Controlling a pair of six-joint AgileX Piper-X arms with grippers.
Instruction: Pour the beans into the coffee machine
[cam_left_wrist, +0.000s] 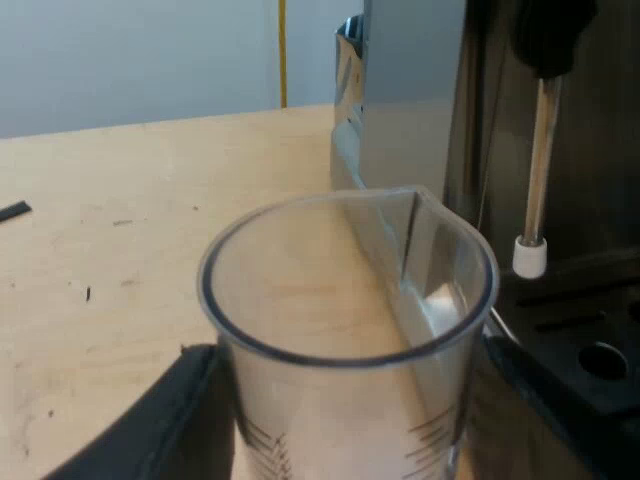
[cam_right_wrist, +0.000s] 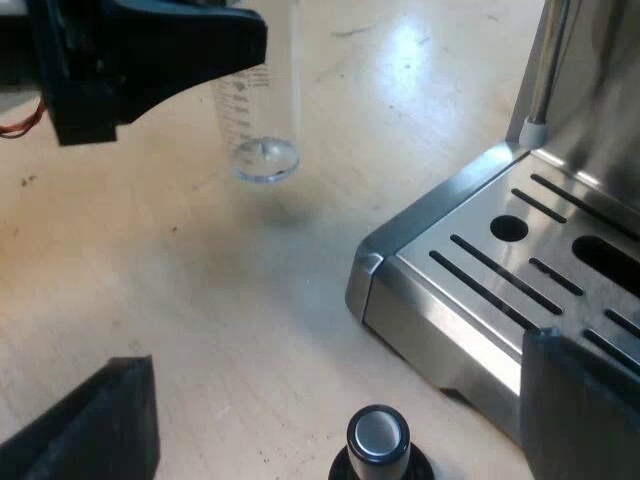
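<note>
A clear measuring glass with printed marks stands upright between my left gripper's black fingers, which are shut on its lower wall. I see no beans inside it. In the right wrist view the same glass hangs a little above the wooden table, held by the left gripper, with its shadow underneath. The espresso machine rises close beside the glass. My right gripper is open, low over the table at the machine's drip tray corner.
A tamper with a metal-capped black knob stands on the table between my right fingers. The steam wand with a white tip hangs over the slotted drip tray. Bare wooden table spreads away from the machine.
</note>
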